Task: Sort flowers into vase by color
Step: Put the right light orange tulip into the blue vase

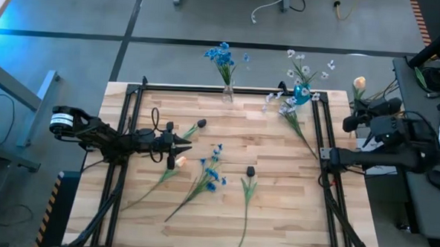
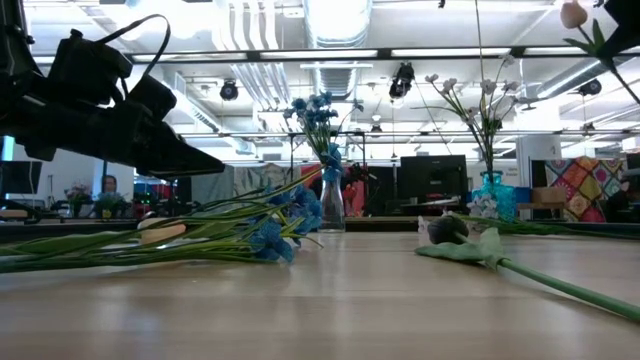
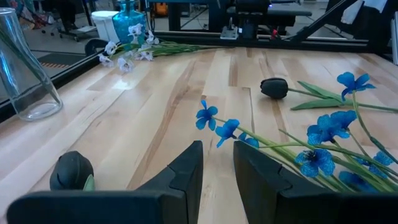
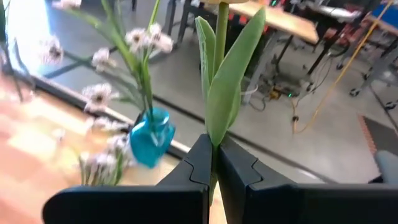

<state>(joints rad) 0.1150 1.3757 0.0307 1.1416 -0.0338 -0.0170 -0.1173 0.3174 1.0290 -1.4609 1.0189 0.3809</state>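
Note:
Loose flowers lie flat on the wooden table (image 1: 275, 215): a blue sprig (image 1: 206, 175), a dark-headed stem (image 1: 249, 172), a pale-headed stem (image 1: 179, 162), another dark-headed stem (image 1: 202, 123) and a white sprig (image 1: 287, 110). A clear vase (image 1: 226, 91) holds blue flowers. A teal vase (image 1: 301, 94) holds white ones. My left gripper (image 1: 182, 143) hovers low over the table's left half, slightly open and empty; its fingers (image 3: 186, 168) point at the blue sprig (image 3: 329, 130). My right gripper (image 1: 358, 103) is shut on a pale yellow-orange flower (image 1: 359, 83), high off the table's far right corner. My right gripper pinches the flower's green stem (image 4: 214, 149) between its two fingers, just below the base of the long leaf (image 4: 230, 81). The fingers lie across the stem. The flower is lifted clear, its stem and head (image 2: 573, 14) sticking out beyond the fingertips.
A black metal frame (image 1: 132, 97) runs along the table's far, left and right sides. Bare wood lies in the middle and along the near edge. Cables and equipment sit beyond the right edge (image 1: 430, 73).

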